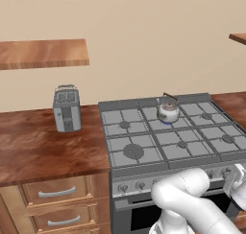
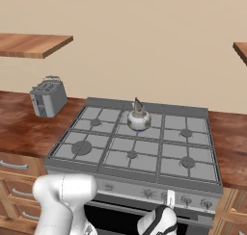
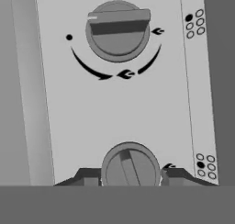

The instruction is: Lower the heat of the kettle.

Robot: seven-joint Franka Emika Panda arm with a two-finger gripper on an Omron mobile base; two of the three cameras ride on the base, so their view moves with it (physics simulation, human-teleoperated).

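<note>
Kettle (image 1: 168,111) upright on the stove's (image 1: 144,154) back centre burner, small blue flame beneath; its dark handle arches up, tilted toward the back wall. Tool (image 3: 130,178) low at the control panel, fingers closed on the lower knob (image 3: 130,165), one each side. Toaster (image 1: 66,108) on tabletop (image 1: 38,146), well left.

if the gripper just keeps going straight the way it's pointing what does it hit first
Most likely the lower stove knob, sitting right between the fingertips of the gripper; it may already be touching. Behind it is the stove's control panel.
</note>
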